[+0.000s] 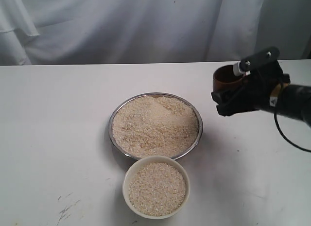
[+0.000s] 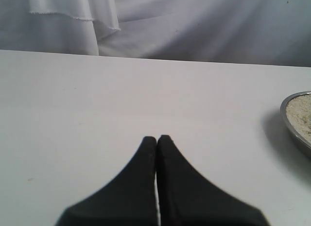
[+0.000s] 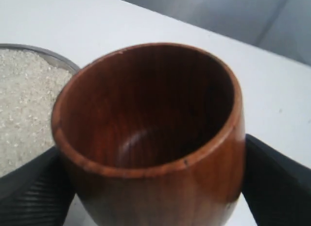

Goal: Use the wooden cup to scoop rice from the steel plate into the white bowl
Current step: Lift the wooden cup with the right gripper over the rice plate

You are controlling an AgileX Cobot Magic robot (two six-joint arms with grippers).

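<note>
The steel plate (image 1: 114, 120) sits mid-table, heaped with rice (image 1: 155, 125). Just in front of it stands the white bowl (image 1: 127, 185), holding rice (image 1: 156, 188) nearly to its rim. My right gripper (image 1: 232, 92) hangs above the table to the right of the plate, shut on the wooden cup (image 1: 226, 79). In the right wrist view the cup (image 3: 155, 138) fills the frame, empty inside, with the fingers (image 3: 274, 177) on both sides and the plate's rim (image 3: 58, 58) behind it. My left gripper (image 2: 156, 138) is shut on nothing over bare table; the plate's edge (image 2: 286, 120) shows at one side.
A white cloth backdrop (image 1: 146, 26) hangs behind the table's far edge. A black cable (image 1: 286, 136) loops under the right arm. Dark scuff marks (image 1: 65, 209) lie on the tabletop at the front left.
</note>
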